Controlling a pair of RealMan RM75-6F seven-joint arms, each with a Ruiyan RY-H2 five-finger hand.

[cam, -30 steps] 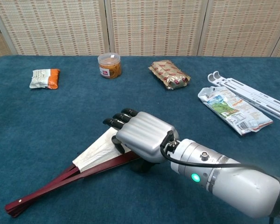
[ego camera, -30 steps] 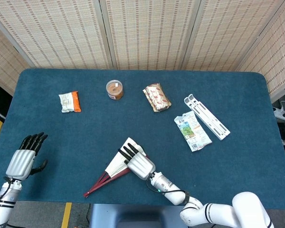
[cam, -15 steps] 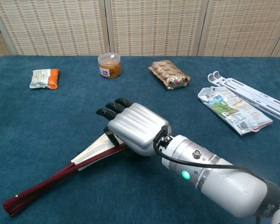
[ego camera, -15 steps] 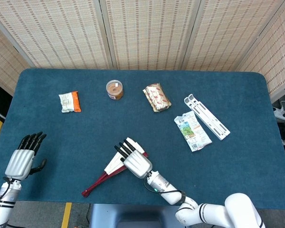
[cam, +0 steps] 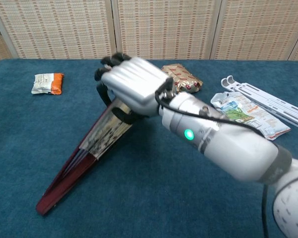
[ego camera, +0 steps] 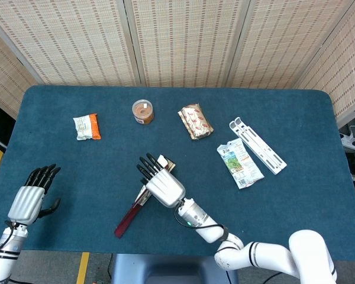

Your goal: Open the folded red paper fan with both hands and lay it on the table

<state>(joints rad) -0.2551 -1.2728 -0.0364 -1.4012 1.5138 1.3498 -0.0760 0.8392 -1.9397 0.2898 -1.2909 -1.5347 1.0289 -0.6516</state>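
While right hand [cam: 131, 84] grips red fan [cam: 84, 158] — left hand [ego camera: 31, 196] empty, fingers apart.

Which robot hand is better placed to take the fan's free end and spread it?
Left, probably. The right robot hand already grips the fan near its paper end. The left robot hand is open, empty, and on the side where the red handle end points.

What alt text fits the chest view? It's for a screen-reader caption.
The right hand grips the upper end of a red paper fan, lifting it aslant above a blue table. Snack packets lie behind.
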